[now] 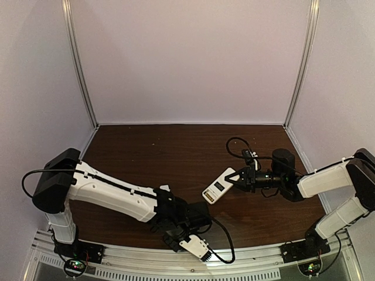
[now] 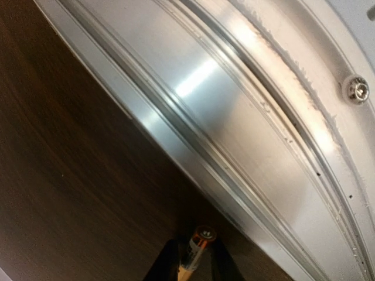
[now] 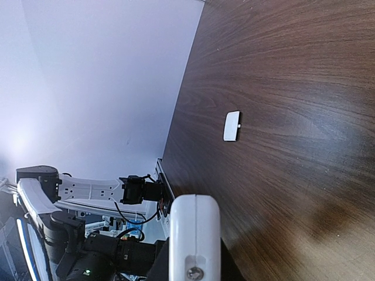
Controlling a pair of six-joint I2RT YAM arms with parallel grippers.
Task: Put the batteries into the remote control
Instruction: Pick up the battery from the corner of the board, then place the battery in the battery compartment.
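A dark wood table (image 1: 146, 158) inside pale walls. By the near rail (image 2: 234, 117), the left gripper (image 2: 195, 264) is closing on one battery (image 2: 202, 237). The right gripper (image 1: 237, 180) clamps the remote (image 1: 219, 186) mid-table, recess up. The step is probably picking the battery up, and next it must line up with the recess. A white cover (image 3: 232, 126) lies well apart. The second battery seems to be in the recess already.

Lab test booth — white walls (image 1: 187, 58), aluminium rail (image 2: 234, 117), dark table (image 1: 164, 152).

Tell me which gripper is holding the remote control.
The right gripper, clamped on one end of the white remote control. The left gripper instead is closing on a gold battery beside the aluminium rail.
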